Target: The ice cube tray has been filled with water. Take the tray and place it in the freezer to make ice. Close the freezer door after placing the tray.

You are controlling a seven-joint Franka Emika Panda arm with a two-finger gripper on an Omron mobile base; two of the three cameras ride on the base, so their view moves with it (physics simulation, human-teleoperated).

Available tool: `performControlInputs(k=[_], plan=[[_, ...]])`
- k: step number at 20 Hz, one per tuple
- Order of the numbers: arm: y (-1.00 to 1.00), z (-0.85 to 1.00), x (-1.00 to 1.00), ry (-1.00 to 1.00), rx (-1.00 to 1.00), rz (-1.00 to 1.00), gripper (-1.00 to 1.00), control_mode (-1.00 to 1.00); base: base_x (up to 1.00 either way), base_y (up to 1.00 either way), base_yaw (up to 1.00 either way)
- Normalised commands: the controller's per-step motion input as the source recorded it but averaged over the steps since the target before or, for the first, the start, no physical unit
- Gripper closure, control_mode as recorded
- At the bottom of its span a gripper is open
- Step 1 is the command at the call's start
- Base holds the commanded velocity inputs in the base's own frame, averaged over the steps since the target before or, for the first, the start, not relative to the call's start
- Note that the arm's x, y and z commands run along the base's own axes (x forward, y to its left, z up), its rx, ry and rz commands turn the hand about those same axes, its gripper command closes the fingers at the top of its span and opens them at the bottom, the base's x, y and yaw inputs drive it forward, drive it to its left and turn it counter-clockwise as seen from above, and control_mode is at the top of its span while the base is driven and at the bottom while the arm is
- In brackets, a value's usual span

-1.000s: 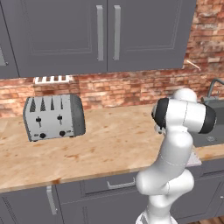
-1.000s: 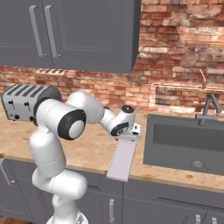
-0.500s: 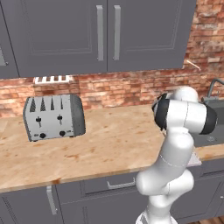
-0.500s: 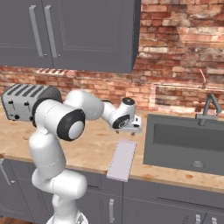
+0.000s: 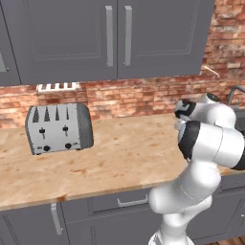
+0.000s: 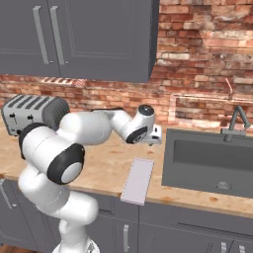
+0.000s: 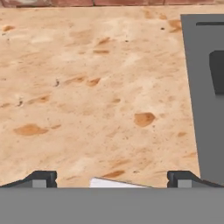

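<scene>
**Hand lifted up off the tray**

The ice cube tray [image 6: 138, 180] lay flat on the counter [image 6: 106, 165] just left of the sink [image 6: 207, 160], its near end overhanging the counter's front edge. It had not shifted from half a second before. The gripper [image 6: 155, 135] had moved away from the tray since then, upward, and hung above the counter beyond the tray's far end, apart from it. Its fingers [image 7: 41, 178] stood spread wide with nothing between them; in the hand view a pale corner of the tray [image 7: 111, 183] showed low between the fingertips, with the sink's grey rim to the right. The toaster [image 5: 59, 127] stood well left of the sink.
</scene>
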Motion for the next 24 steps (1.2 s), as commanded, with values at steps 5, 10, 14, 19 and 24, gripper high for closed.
performControlInputs(k=[5,10,14,19,24], plan=[[-0.04,0.46,-0.65,-0.28,0.00,0.00,-1.00,-1.00,0.00,0.00,0.00],[-0.24,0.39,-0.89,-0.10,0.00,-0.05,-1.00,-1.00,0.00,0.00,0.00],[-0.37,0.23,-0.84,0.00,0.00,-0.23,-1.00,-1.00,0.00,0.00,0.00],[-0.26,0.35,-0.80,0.00,0.07,-0.23,-1.00,-1.00,0.00,0.00,0.00],[-0.04,0.38,-0.63,0.03,0.12,-0.20,-1.00,-1.00,0.00,0.00,0.00]])
